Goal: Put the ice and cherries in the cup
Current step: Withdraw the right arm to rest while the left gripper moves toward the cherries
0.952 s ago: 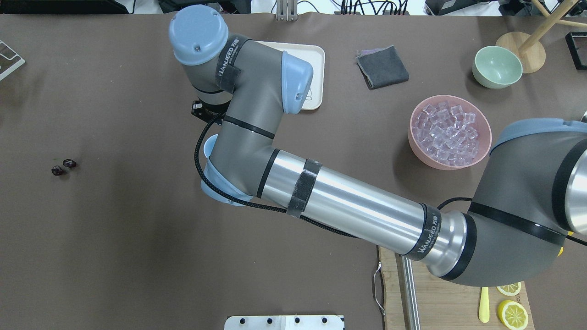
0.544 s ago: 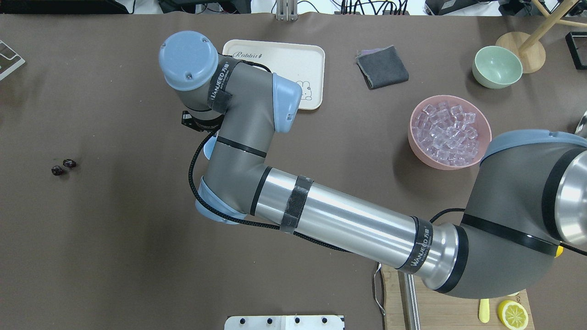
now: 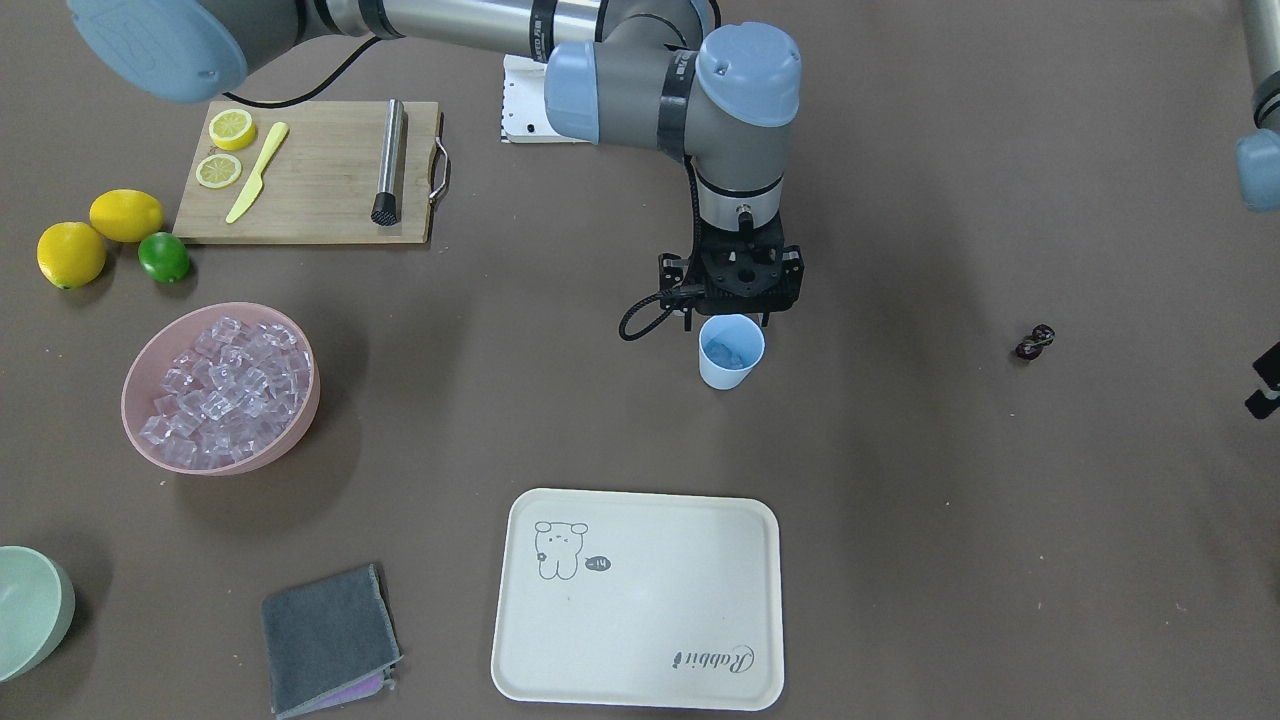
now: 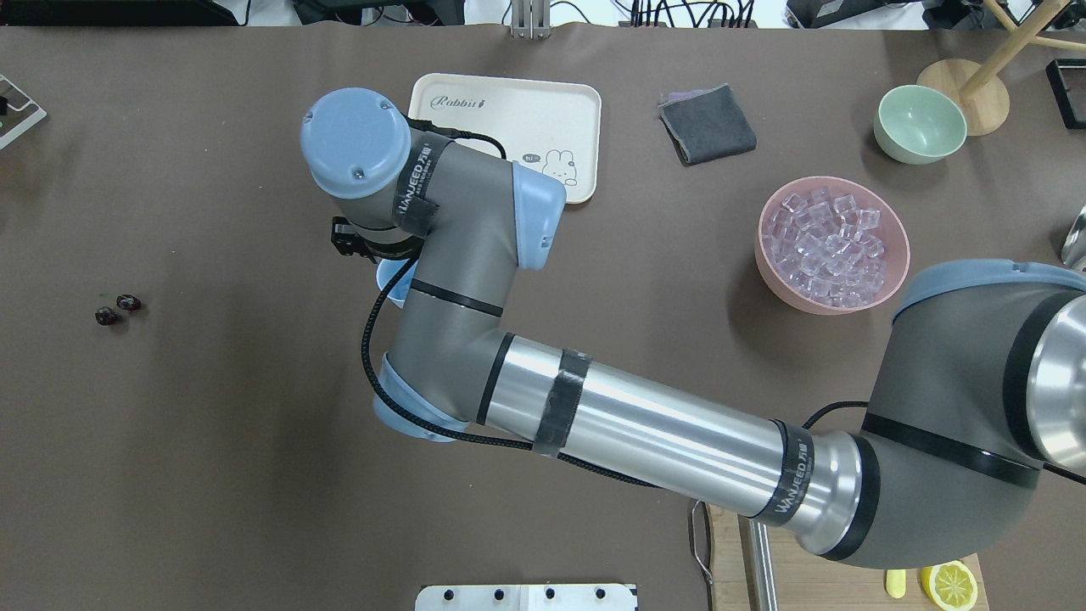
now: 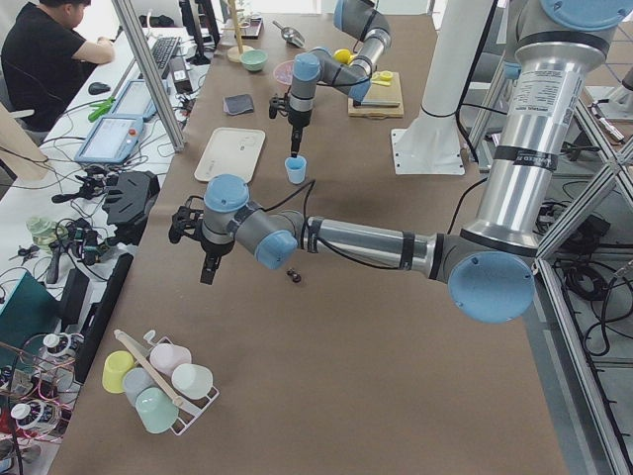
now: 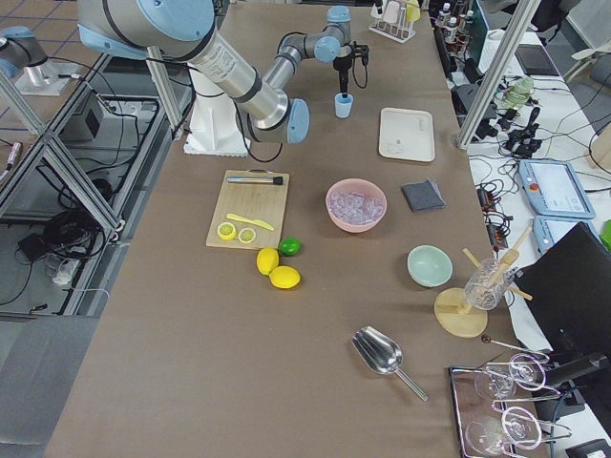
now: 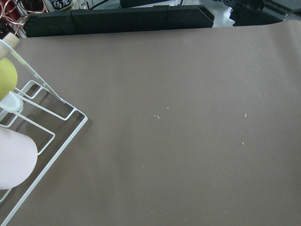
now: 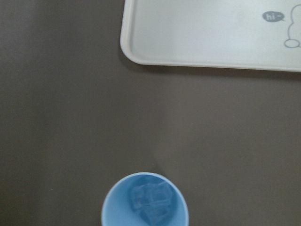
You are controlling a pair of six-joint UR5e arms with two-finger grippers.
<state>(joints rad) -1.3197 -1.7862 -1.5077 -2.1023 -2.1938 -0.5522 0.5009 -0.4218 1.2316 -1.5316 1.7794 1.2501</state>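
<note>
The light-blue cup (image 3: 731,368) stands mid-table and holds a few ice cubes (image 8: 150,202); it also shows in the overhead view (image 4: 389,273) and the right wrist view (image 8: 112,214). My right gripper (image 3: 731,316) hangs just above the cup's rim, its fingers apart and nothing seen between them. More ice (image 3: 225,385) fills the pink bowl (image 3: 300,420). The cherries (image 3: 1035,342) lie alone on the table, far from the cup, and also show in the overhead view (image 4: 117,309). My left gripper (image 5: 206,275) hovers near the cherries; it is open.
A cream tray (image 3: 640,600) lies beyond the cup. A cutting board (image 3: 310,175) with lemon slices, a knife and a metal muddler, plus lemons and a lime (image 3: 163,257), sit by the robot. A grey cloth (image 3: 325,640), a green bowl (image 4: 920,125) and a cup rack (image 7: 28,122) also stand here.
My right arm swung left and then drew back toward the robot, uncovering more of the tray and bringing the gripper over the cup. The cherries and the bowls have not moved.
</note>
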